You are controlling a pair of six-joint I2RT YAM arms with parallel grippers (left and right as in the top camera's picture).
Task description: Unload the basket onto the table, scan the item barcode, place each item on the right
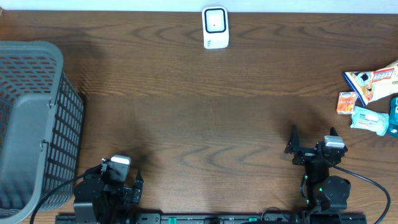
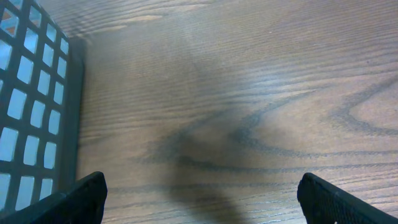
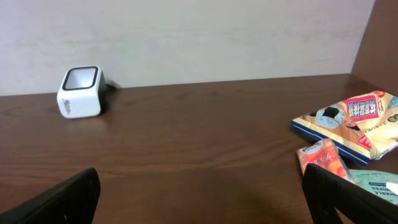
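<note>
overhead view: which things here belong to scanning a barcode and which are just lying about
For the job:
- white scanner at the far edge
- possible items to scan, grouped on the right: snack bag, small orange box, wipes pack

Just lying about:
- grey basket on the left, not needed for the scan itself

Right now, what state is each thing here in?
Left gripper, open, empty.
Right gripper, open, empty.
Scanner, upright at the far edge, nothing before it.
Basket, upright, nothing seen inside.
Snack bag, lying flat, untouched.
Orange packet, lying flat, untouched.
Wipes pack, lying flat, untouched.
</note>
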